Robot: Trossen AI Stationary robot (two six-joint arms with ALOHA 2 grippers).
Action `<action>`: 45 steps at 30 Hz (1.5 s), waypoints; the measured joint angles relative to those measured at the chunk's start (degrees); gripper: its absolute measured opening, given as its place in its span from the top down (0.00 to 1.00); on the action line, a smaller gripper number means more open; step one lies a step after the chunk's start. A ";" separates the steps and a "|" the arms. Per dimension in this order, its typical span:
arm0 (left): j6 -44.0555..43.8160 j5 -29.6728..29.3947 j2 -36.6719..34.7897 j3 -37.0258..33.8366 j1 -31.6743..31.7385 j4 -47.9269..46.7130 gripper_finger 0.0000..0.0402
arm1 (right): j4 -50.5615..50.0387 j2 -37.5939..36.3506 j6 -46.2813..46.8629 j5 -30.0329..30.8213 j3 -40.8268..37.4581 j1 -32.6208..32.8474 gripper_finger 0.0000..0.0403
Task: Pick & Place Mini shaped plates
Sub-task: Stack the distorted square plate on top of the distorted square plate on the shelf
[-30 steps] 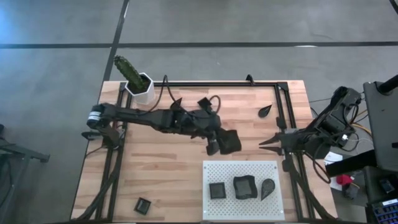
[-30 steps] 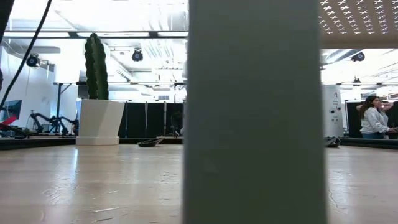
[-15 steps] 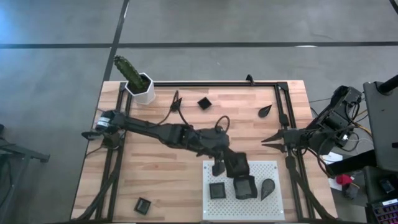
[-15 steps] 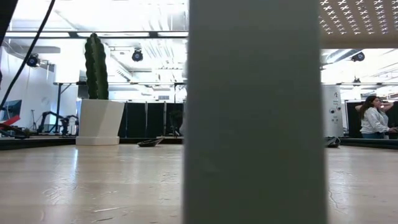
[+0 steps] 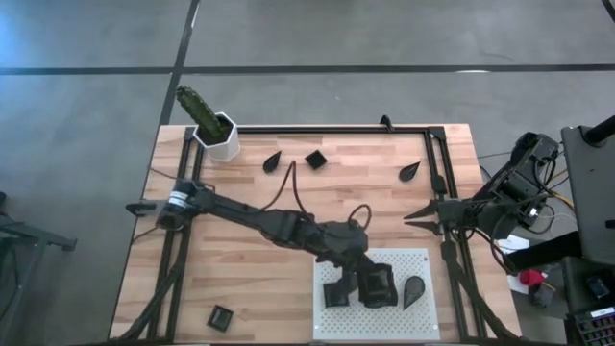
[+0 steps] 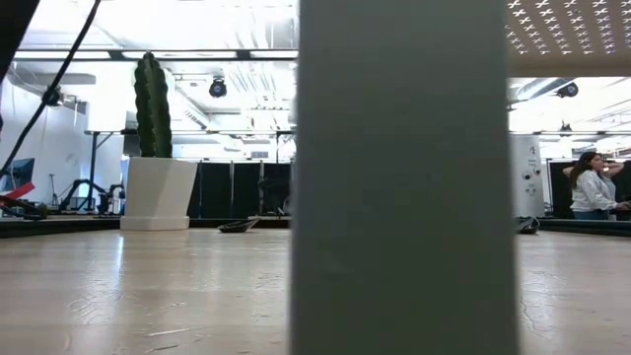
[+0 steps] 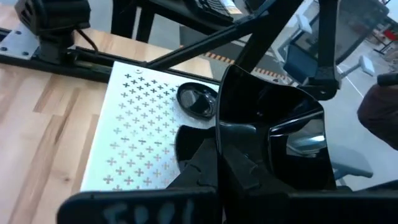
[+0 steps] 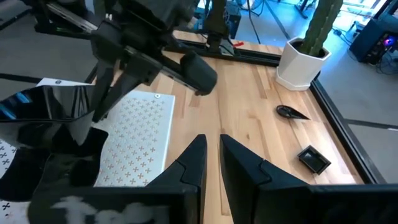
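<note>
High view: your left pincer (image 5: 360,279) sits over the white perforated board (image 5: 423,261) at the near edge of the wooden desk (image 5: 250,259), fingers clamped on a glossy black wavy-edged square plate (image 7: 273,140). On the board you have a small black square plate (image 5: 335,295) to the left, a larger dark wavy plate (image 5: 379,289) in the middle partly under the pincer, and a black teardrop plate (image 5: 414,291) to the right. Off the board, a small black square plate (image 5: 221,317) lies at the near left corner. Your right pincer (image 5: 411,217) waits at the desk's right edge, fingers nearly together, holding nothing. Farther back: a teardrop plate (image 5: 410,171), a small square plate (image 5: 314,159), another teardrop plate (image 5: 273,160). White hexagonal pot with green cactus (image 5: 219,135) stands at the far left corner.
</note>
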 joint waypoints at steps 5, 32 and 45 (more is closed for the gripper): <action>-0.86 -0.67 0.63 0.00 -0.48 0.21 1.00 | 0.02 0.04 0.04 0.02 -0.04 0.00 0.89; 0.09 -0.92 1.62 -0.13 -0.37 0.29 0.86 | 0.04 0.00 0.47 0.02 -0.04 0.00 0.89; 6.35 -0.94 1.57 1.12 -0.33 -1.07 0.84 | 0.07 0.00 0.50 0.02 -0.02 0.00 0.89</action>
